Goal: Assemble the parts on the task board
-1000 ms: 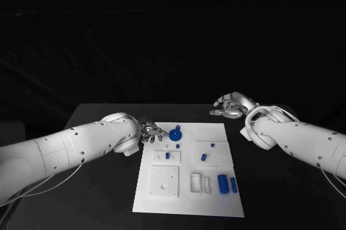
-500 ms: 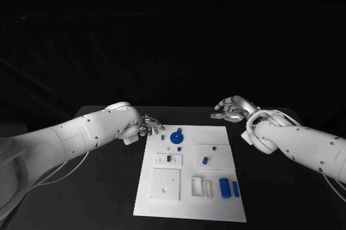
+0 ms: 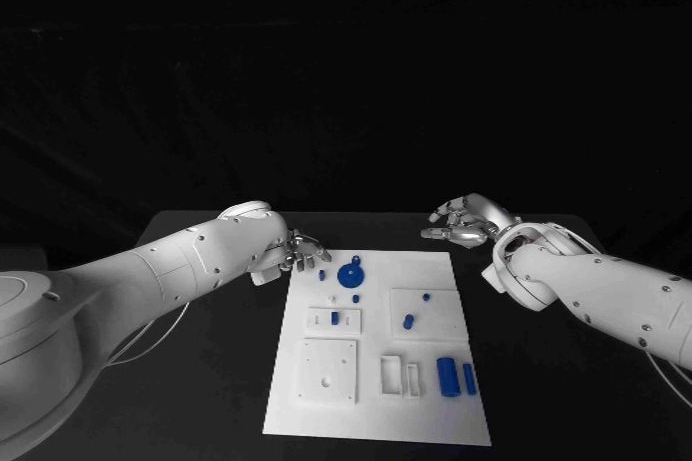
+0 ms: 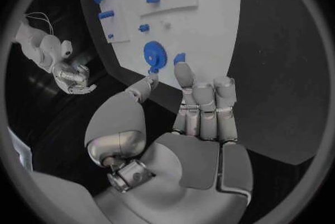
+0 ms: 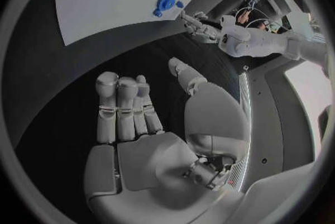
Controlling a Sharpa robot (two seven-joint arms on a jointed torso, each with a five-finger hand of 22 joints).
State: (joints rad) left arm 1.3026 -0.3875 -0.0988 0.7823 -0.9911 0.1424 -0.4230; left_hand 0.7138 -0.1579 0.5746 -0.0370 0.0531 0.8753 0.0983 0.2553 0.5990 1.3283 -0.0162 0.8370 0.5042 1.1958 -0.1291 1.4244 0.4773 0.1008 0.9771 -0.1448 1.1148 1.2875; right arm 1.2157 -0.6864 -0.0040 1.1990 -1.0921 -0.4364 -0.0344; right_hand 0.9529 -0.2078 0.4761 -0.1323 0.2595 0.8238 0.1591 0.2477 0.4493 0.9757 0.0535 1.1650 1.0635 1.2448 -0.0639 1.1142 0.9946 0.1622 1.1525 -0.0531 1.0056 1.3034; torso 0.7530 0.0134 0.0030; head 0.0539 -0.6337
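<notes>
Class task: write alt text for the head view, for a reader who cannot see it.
A white task board dotted with small blue parts lies on a black table. The left hand hovers at the board's far left corner beside a round blue part; the right hand hangs empty beyond its far right corner.

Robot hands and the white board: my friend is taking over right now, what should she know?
Left hand: holds nothing, fingers apart, poised at the far left corner of the white task board, close to the round blue disc part.
Right hand: holds nothing, fingers curled in, off the board's far right corner.
On the board: the disc, a few small blue pegs mid-board, and two blue cylinders lying near the right edge.
Done: no part is in hand; whether any peg is seated, I cannot tell.
Left: pick up the loose parts and fit them.
</notes>
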